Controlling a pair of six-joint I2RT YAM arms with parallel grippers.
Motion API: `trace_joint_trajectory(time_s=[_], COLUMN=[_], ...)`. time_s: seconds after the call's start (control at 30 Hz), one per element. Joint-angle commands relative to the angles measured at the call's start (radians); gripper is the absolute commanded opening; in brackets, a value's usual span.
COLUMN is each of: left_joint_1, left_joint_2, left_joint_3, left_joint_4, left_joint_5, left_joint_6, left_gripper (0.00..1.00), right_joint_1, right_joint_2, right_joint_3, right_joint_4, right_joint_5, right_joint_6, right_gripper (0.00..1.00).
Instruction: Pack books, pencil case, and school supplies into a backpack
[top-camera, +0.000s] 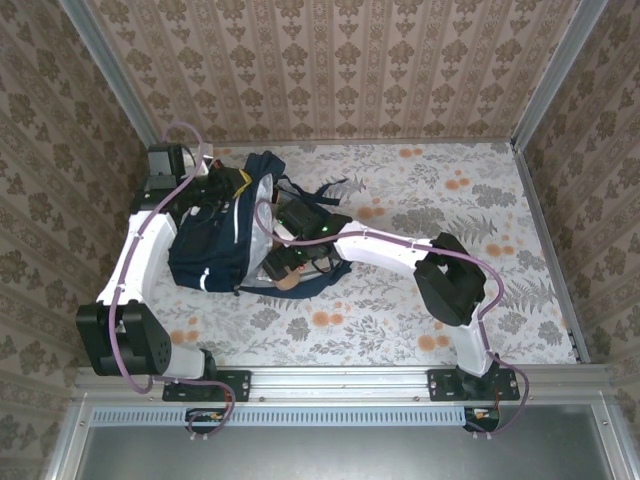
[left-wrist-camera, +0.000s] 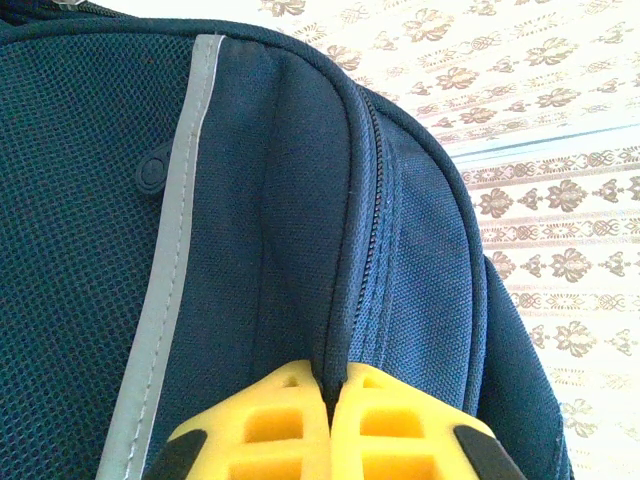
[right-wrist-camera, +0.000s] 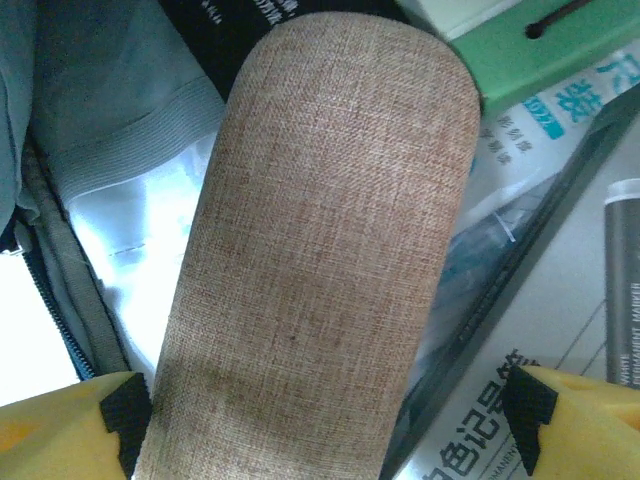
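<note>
**Student:** Where does the large navy-blue fabric backpack (top-camera: 215, 245) with thin pale stripes lie?

**Tutor:** Top view: on the floral-patterned worktop (top-camera: 450, 200), left of centre, with both arms reaching to it. The left gripper (top-camera: 222, 184) sits at its far end. The right gripper (top-camera: 290, 266) sits at its right side, towards the arm bases.

**Student:** What does the left wrist view add?

**Tutor:** The grip itself. The left gripper's yellow fingers (left-wrist-camera: 310, 440) are pressed together on a ridge of backpack fabric beside a zip line (left-wrist-camera: 375, 200). A grey reflective stripe (left-wrist-camera: 180, 200) runs alongside. The top view is too coarse to show this pinch.

**Student:** And the right wrist view?

**Tutor:** The contents.
- **Case and fingers:** A tan woven oval case (right-wrist-camera: 320, 230) lies lengthwise between the right gripper's fingers, which stand wide apart.
- **Pads:** The black pad (right-wrist-camera: 528, 415) on the view's right is clear of the case. The opposite pad is just beside the case; whether it touches cannot be told.
- **Around the case:**
  - a pale green rectangular box (right-wrist-camera: 540, 60) at upper right
  - a flat clear pack with blue printing (right-wrist-camera: 520, 140) below the box
  - a black book (right-wrist-camera: 225, 35) at the top
  - a grey marker pen (right-wrist-camera: 625, 290) at the right edge
  - a grey printed marker-pen box
- **Backpack:** Grey lining (right-wrist-camera: 100, 90) at the left marks its inside.

In the top view the case appears as a small tan patch (top-camera: 290, 282) at the fingers.
</note>
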Motion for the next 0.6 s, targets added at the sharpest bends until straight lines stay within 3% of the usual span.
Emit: trace_joint_trajectory(time_s=[0.0,0.37,0.43,0.57], left_joint_1=[0.012,0.015,0.015,0.013], left_joint_2=[-0.053,-0.053,-0.053,-0.054], left_joint_3=[0.036,0.028,0.024,0.012], left_joint_4=[0.126,0.13,0.134,0.15], left_joint_5=[0.036,0.041,0.042,0.047], left_joint_6=[-0.016,-0.013,-0.017,-0.028], left_gripper=[0.0,0.0,0.0,0.0], right_joint_1=[-0.033,-0.089,-0.089,-0.085], right_joint_2=[-0.072,-0.076,-0.039,0.058], right_joint_3=[-0.033,-0.125,-0.087,0.019], right_joint_4=[0.037,0.29,0.299,0.241], right_joint_5=[-0.002,-0.138,-0.148,-0.119], right_joint_6=[0.075,0.42,0.457,0.503], right_gripper=[0.87,0.38,0.21,0.18])
